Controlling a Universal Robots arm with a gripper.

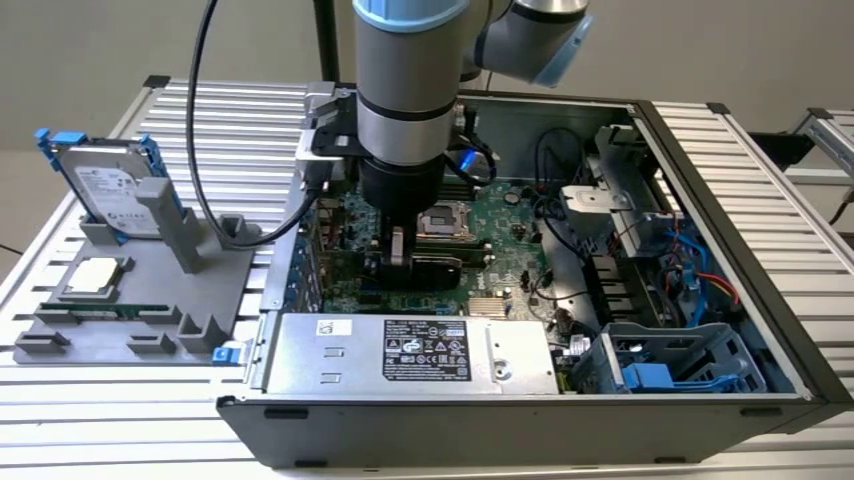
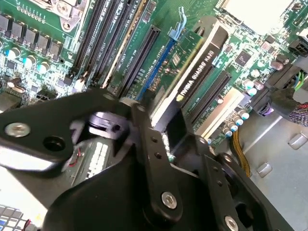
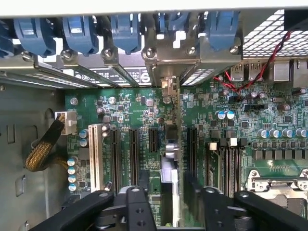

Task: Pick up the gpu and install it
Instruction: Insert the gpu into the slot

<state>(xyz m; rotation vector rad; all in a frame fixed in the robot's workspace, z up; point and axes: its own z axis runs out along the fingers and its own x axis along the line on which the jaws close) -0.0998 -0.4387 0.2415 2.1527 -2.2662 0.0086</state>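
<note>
The gpu (image 1: 442, 262) stands on edge on the motherboard (image 1: 501, 215) inside the open computer case. In the second wrist view its black cooler (image 2: 199, 62) faces up along a long slot. In the first wrist view the gpu (image 3: 171, 163) is seen edge-on, with its silver bracket (image 3: 167, 85) up against the rear slot openings. My gripper (image 1: 400, 262) reaches straight down over the card. Black fingers (image 3: 142, 192) sit on both sides of the card, and the gripper (image 2: 163, 139) looks shut on it.
A grey fixture (image 1: 134, 300) at the exterior view's left carries a hard drive with blue rails (image 1: 107, 185), a processor (image 1: 91, 275) and a memory stick (image 1: 107, 310). Near the front of the case are the power supply (image 1: 400, 350), a blue drive cage (image 1: 667, 370) and cables (image 1: 694, 260).
</note>
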